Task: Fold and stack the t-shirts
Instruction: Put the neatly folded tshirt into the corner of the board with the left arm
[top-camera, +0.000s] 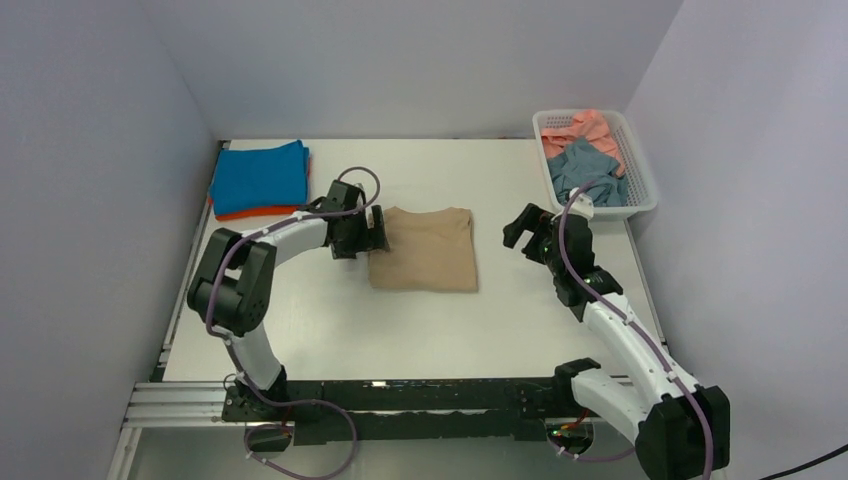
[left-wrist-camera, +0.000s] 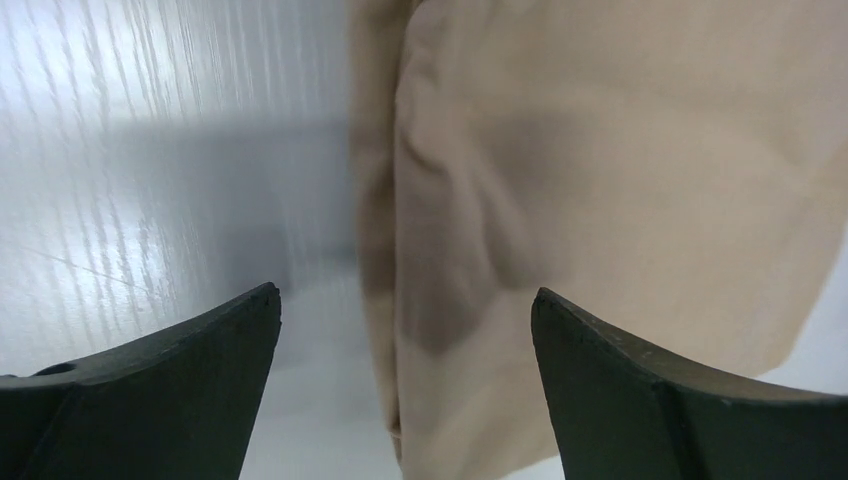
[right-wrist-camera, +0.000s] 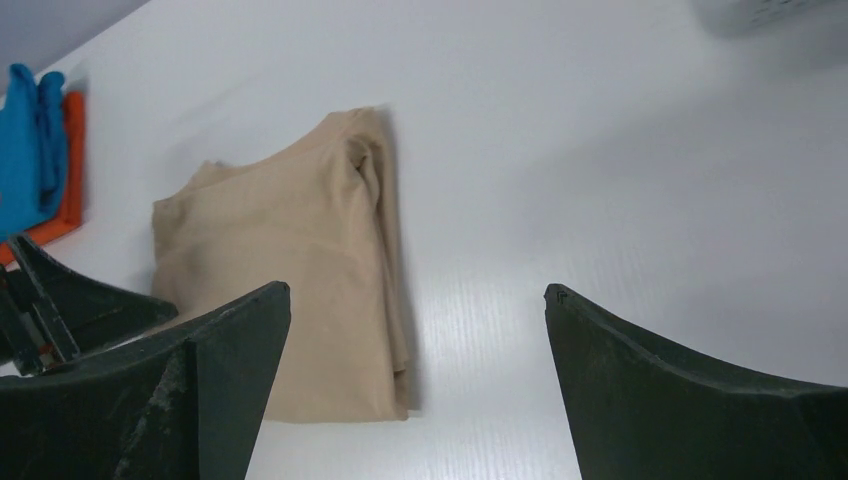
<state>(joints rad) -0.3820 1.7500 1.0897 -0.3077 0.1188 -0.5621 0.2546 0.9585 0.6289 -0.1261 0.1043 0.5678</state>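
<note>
Tan cloth shows between the spread fingers of the left claw (left-wrist-camera: 405, 300), at the nine-o'clock edge of the folded tan-beige t-shirt (top-camera: 425, 250) (middle of the bench (top-camera: 520, 330)). Gripping only the top layer could spill the fold before it reaches the blue-on-orange stack (top-camera: 260, 178) at ten o'clock.

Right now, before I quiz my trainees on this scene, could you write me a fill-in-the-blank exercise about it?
1. The folded blue t-shirt lies on top of the ___ one.
2. The white basket holds ___ crumpled t-shirts.
3. The gripper open at the tan t-shirt's edge is the ___ one.
Missing: orange; two; left.
</note>
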